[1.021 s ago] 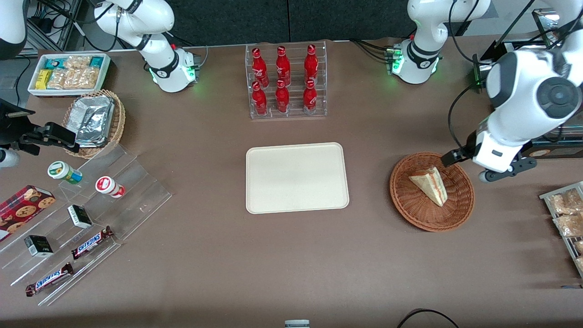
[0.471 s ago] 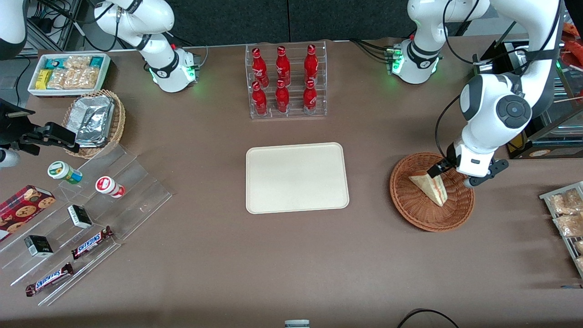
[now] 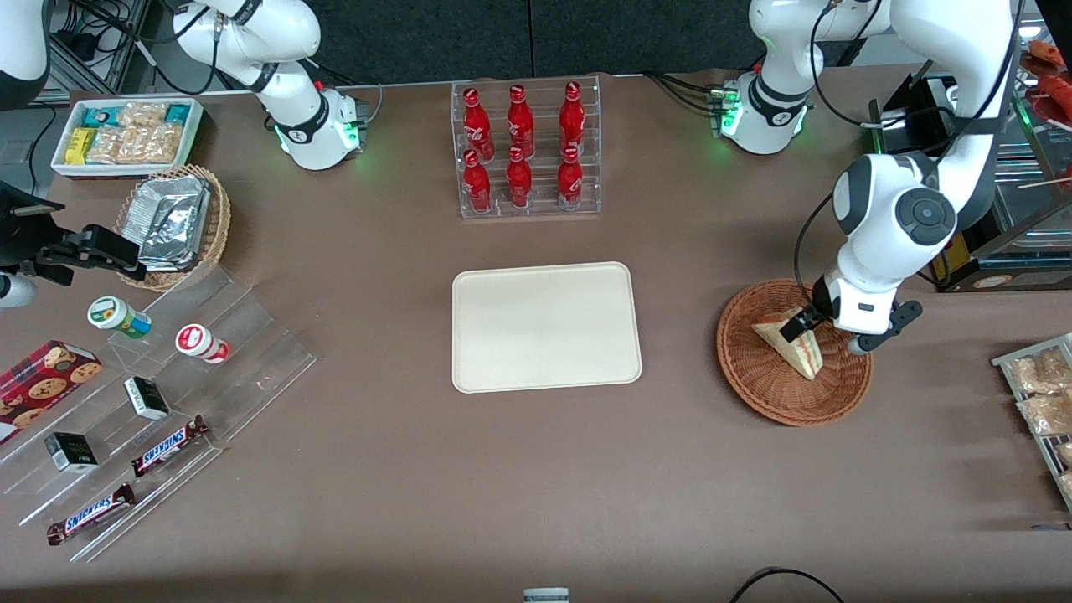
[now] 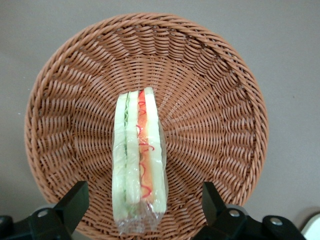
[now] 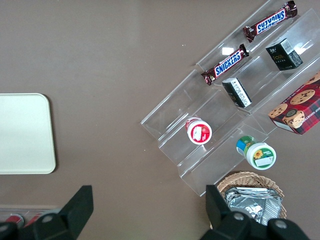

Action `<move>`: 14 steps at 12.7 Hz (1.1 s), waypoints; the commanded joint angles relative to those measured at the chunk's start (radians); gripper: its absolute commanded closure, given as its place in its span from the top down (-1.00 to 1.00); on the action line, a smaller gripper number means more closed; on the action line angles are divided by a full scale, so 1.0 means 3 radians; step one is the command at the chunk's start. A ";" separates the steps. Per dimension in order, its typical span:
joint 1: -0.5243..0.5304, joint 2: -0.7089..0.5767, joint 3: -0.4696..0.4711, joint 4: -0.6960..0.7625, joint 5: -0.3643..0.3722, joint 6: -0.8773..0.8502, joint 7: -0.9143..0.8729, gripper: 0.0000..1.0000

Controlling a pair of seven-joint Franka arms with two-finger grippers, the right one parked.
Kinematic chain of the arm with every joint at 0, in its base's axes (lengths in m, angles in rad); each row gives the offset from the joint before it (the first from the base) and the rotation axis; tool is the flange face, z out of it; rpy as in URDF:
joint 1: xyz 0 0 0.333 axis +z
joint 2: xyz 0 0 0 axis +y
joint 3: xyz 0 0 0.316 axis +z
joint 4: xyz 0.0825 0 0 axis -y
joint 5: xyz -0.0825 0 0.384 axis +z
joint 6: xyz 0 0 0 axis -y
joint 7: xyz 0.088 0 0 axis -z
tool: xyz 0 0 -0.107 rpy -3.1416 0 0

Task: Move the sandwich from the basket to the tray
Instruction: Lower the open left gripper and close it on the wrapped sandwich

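Since a second ago the left arm has come down lower, and its gripper (image 3: 806, 325) still hangs over the basket (image 3: 758, 377) — the sandwich (image 4: 136, 165) has not shifted. The fingers (image 4: 74, 202) stand wide, one on each side of the wedge and apart from it; how low they sit is hard to judge. The sandwich lies on its side in the basket, filling edge up. The tray (image 3: 546, 327) holds nothing. So nothing is done yet — grasp, lift, carry and release all remain.
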 commanded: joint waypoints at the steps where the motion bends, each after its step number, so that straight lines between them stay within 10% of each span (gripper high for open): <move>1: 0.0001 0.0050 0.0001 -0.0023 -0.0033 0.0089 -0.0128 1.00; 9: 0.0001 0.0240 0.0001 -0.0176 -0.0033 0.0258 -0.0226 0.91; 10: 0.0001 0.0230 -0.0004 -0.0171 -0.0028 0.0212 -0.0226 0.54; 12: 0.0000 0.0220 0.0001 -0.0151 -0.0028 0.0100 -0.0226 -0.99; 14: 0.0016 0.0225 0.0001 -0.0115 -0.0028 0.0023 -0.0180 -1.00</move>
